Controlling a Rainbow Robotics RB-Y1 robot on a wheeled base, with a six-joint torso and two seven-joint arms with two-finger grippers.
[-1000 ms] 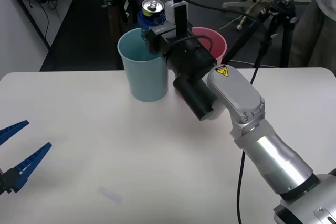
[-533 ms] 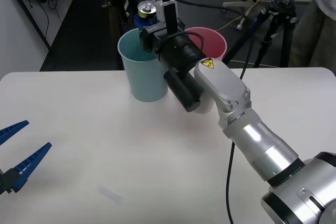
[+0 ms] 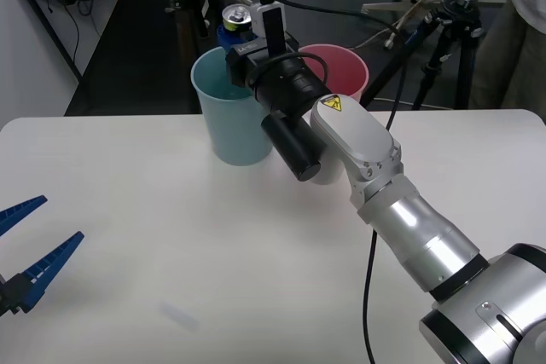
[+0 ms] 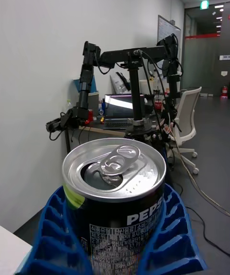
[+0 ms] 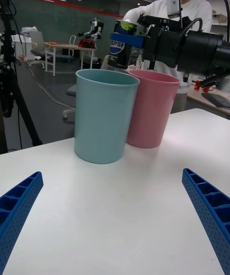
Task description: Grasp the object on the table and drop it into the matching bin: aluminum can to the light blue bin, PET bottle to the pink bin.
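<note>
- Right gripper (image 3: 230, 33) is starting to release the small black aluminum can (image 3: 236, 15) above the tall light blue plastic bin (image 3: 232, 112).
- Pink plastic bin (image 3: 345, 66) is touching beside it.
- Left gripper (image 3: 30, 249) is idling spread apart over the white table (image 3: 171, 245).

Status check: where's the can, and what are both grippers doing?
Right gripper starting to release aluminum can, above light blue bin. Left gripper open, parked low. No obstruction seen.

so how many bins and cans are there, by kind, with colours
Bins: 2, the light blue bin and the pink bin, side by side on the table.
Cans: 1, the aluminum can, held upright in the right gripper above the light blue bin.
Total: 3
</note>
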